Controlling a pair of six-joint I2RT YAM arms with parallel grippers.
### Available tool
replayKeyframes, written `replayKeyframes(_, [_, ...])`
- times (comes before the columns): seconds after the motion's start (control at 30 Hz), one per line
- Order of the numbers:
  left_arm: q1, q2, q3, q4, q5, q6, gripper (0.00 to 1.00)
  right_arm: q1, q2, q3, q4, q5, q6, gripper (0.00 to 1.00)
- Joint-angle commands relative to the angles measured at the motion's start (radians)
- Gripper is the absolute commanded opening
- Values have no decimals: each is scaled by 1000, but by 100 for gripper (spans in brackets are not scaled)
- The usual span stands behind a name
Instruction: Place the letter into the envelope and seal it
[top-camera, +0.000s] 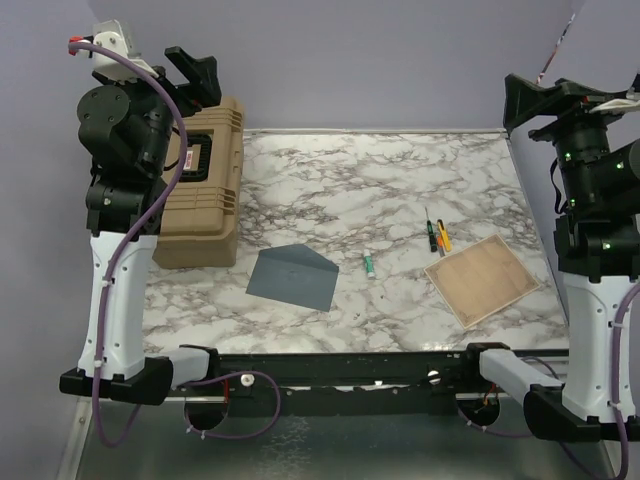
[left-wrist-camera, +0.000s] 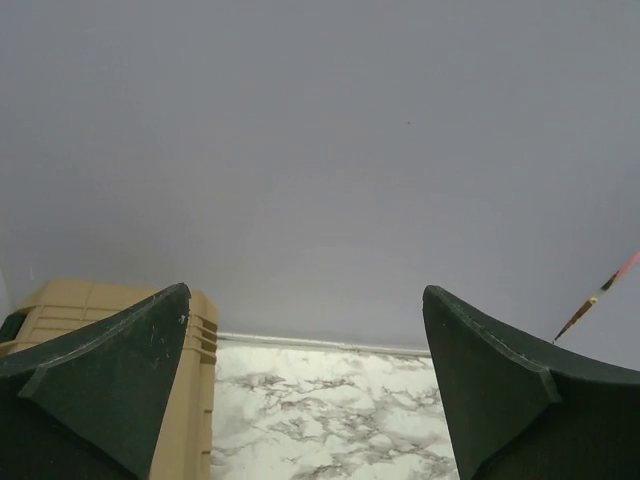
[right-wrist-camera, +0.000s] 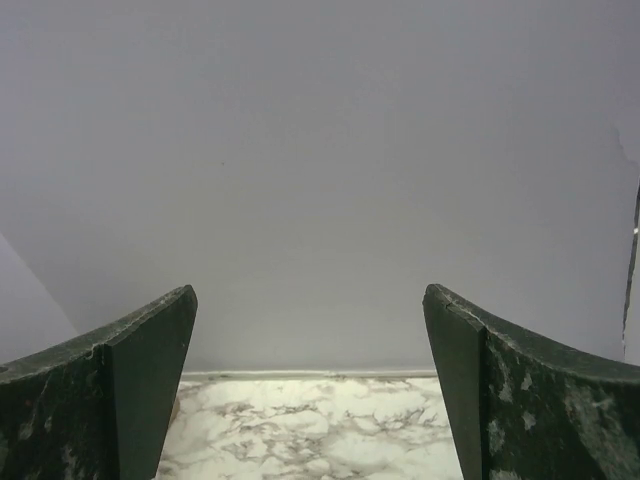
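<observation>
The left gripper (top-camera: 196, 68) is raised high over the table's far left corner and faces the back wall. In its wrist view the fingers (left-wrist-camera: 120, 375) stand wide apart, with nothing between them and nothing touching them. Below it a tan case (top-camera: 205, 180) lies along the left side of the marble table (top-camera: 350, 170).

Just right of the case and near the front edge, the envelope (top-camera: 293, 278) lies flat. Its long axis runs left to right, with the right end angled slightly towards the arms. Its triangular flap points at the far wall. A small green-and-white tube (top-camera: 370, 265) lies just to its right, apart from it. Further right lie three slim tools, side by side.

The letter (top-camera: 483, 280) lies flat near the front right, just beside the tools. It is turned so one corner points at the far wall.

The right gripper (top-camera: 525, 100) is held high at the far right, fingers (right-wrist-camera: 130, 385) equally wide, holding nothing.
</observation>
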Motion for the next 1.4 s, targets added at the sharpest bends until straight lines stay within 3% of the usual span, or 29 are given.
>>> replayKeyframes(0.0, [0,12,-25,38,103,-37,99,-5,-26,-88,-26,-17,35,100])
replayKeyframes(0.1, [0,18,-70,75,207,-62,99,-5,-46,-180,-17,-53,83,100])
replayKeyframes(0.2, [1,27,-143,125,401,-69,99,-5,-64,-290,11,-176,104,100])
replayKeyframes(0.37, [-28,41,-336,282,623,-165,99,-5,-43,-457,-11,-283,215,97])
replayKeyframes(0.53, [-163,63,-520,334,570,-197,99,-5,59,-584,-118,-362,322,88])
replayKeyframes(0.73, [-316,78,-761,332,375,-219,99,36,151,-787,-26,-541,417,77])
replayKeyframes(0.8, [-367,85,-810,333,331,-211,99,50,162,-806,-47,-494,423,75])
replayKeyframes(0.9, [-444,131,-832,335,318,-192,99,50,173,-805,-150,-305,449,74])
replayKeyframes(1.13, [-573,346,-706,360,377,-190,98,49,244,-719,-455,308,492,80])
replayKeyframes(1.37, [-641,672,-453,376,508,-232,95,43,203,-737,-634,505,617,81])
